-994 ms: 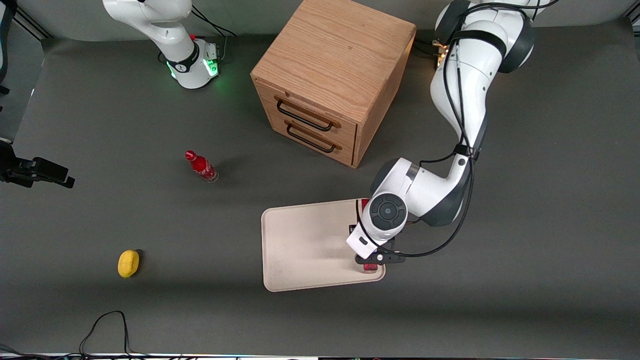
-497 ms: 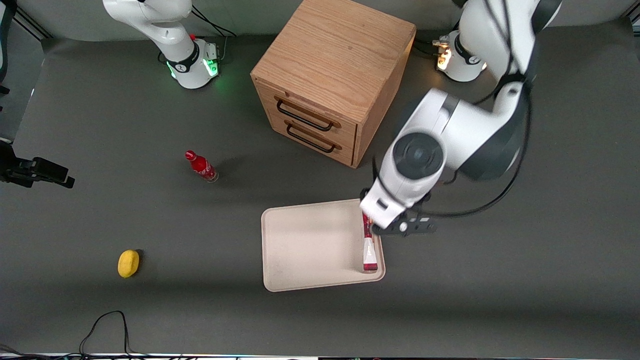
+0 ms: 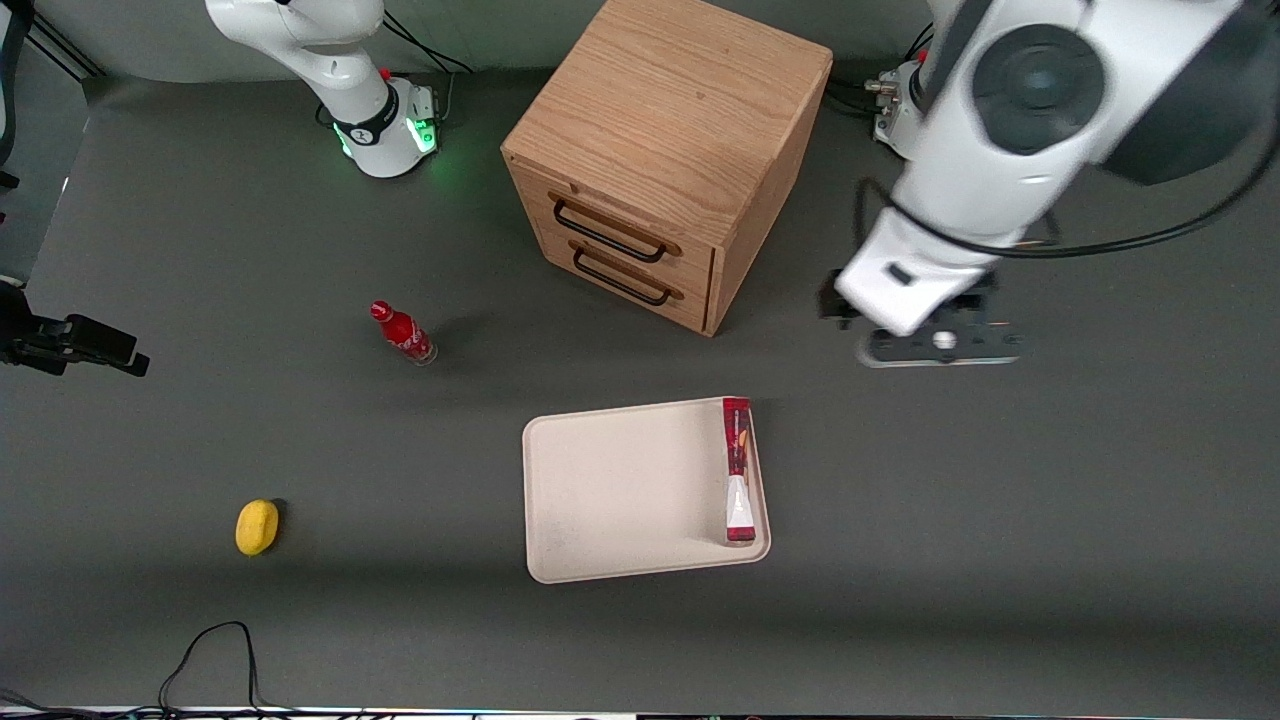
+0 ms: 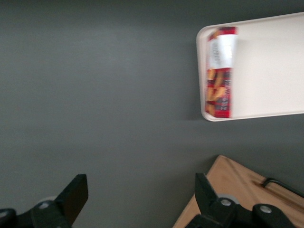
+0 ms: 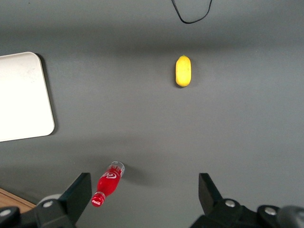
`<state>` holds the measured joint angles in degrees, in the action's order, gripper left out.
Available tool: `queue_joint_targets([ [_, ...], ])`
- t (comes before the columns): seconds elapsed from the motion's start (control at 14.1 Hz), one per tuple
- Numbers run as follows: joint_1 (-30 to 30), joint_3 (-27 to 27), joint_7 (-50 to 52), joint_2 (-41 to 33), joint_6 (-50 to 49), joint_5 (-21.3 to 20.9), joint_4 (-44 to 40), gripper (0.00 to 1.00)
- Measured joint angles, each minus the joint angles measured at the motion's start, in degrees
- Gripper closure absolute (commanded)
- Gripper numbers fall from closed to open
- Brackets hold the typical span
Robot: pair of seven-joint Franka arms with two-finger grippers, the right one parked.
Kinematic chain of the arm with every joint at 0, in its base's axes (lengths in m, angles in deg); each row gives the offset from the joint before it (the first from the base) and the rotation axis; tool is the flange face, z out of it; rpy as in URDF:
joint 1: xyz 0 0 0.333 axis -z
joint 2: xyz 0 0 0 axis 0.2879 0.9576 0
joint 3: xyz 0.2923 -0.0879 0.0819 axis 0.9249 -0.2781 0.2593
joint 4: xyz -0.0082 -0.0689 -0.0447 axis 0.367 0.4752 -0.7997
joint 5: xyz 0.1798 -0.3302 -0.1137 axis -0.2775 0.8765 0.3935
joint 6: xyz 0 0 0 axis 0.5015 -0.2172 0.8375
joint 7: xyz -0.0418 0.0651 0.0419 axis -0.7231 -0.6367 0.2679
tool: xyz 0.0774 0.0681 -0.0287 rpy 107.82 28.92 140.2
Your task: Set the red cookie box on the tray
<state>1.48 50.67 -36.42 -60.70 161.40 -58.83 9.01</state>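
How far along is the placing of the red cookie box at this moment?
Done: the red cookie box lies flat inside the tray, along its edge toward the working arm's end. In hand: nothing; the claw is open, raised above bare table beside the wooden drawer cabinet. Nothing visibly remains.

One red cookie box (image 3: 738,470), one tray (image 3: 620,490), one cabinet (image 3: 665,155), one bottle (image 3: 402,333), one lemon (image 3: 256,526).

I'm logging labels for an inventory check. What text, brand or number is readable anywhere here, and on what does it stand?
Nothing can be read for certain.
Red cookie box on the tray: print too blurred.
Red cola bottle: white script logo, illegible.
Wooden drawer cabinet, yellow lemon: no text.
The pincer hangs open above the table, empty.
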Motion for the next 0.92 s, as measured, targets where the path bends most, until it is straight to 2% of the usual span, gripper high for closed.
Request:
queue_joint_targets([
  [0.21,-8.59,0.33,-8.26,-6.70,3.34,0.16,9.31,0.00],
  [0.5,-15.94,0.43,-16.96,-10.84,8.03,1.03,18.19,0.00],
  [0.92,-19.71,1.65,-19.89,-12.10,11.84,2.16,20.74,0.00],
])
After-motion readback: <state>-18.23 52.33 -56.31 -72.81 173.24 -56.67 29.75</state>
